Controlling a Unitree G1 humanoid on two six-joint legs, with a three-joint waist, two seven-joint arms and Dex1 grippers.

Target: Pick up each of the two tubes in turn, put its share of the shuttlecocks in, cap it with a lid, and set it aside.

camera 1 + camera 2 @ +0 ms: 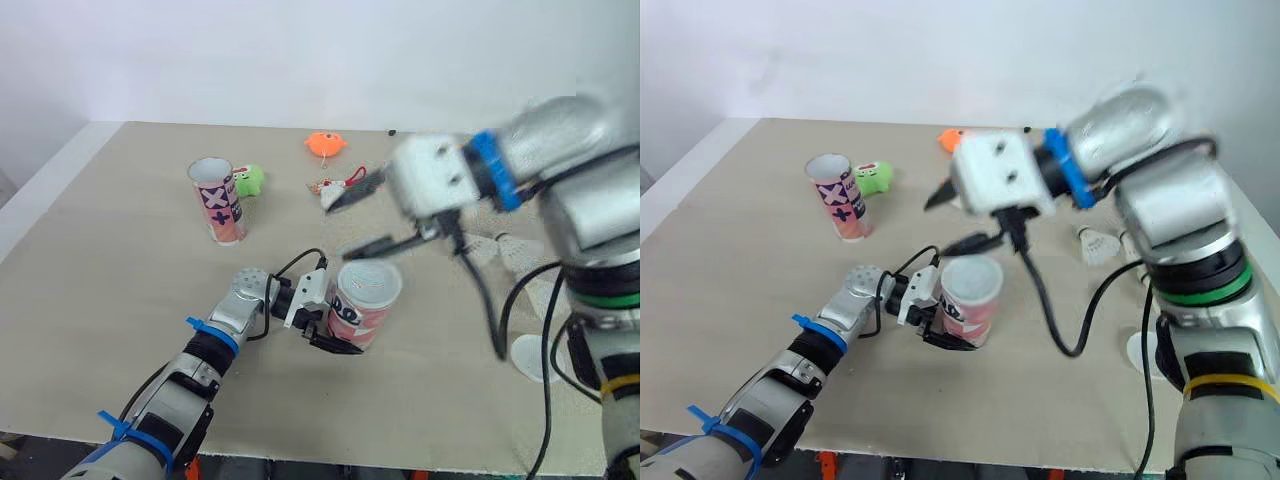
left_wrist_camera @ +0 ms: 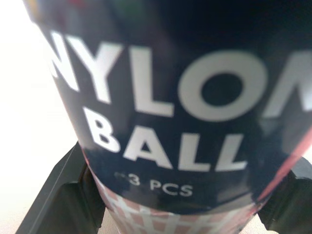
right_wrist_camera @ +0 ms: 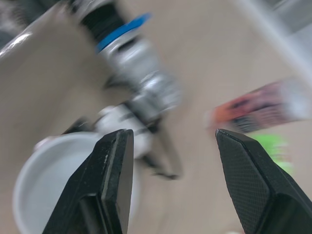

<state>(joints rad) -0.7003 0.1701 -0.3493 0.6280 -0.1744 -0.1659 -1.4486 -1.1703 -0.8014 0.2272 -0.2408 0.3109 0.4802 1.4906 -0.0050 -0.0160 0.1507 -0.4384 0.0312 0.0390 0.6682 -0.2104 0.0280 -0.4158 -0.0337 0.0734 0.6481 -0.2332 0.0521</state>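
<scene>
— Held tube [image 1: 365,300]?
— Upright mid-worktop [image 1: 120,280], clenched by the left gripper's [image 1: 338,338] fingers. The right gripper [image 1: 338,230] hangs just above its open mouth, fingers spread, holding nothing.
— Surroundings?
— Second tube [image 1: 216,200] well apart, beyond-left. Shuttlecock [image 1: 510,252] and lid [image 1: 535,358] to its right. Open worktop stretches to its left.

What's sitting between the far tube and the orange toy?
A green toy lies there, close beside the far tube; from it to the orange toy the table is bare. The left eye view shows this.
</scene>
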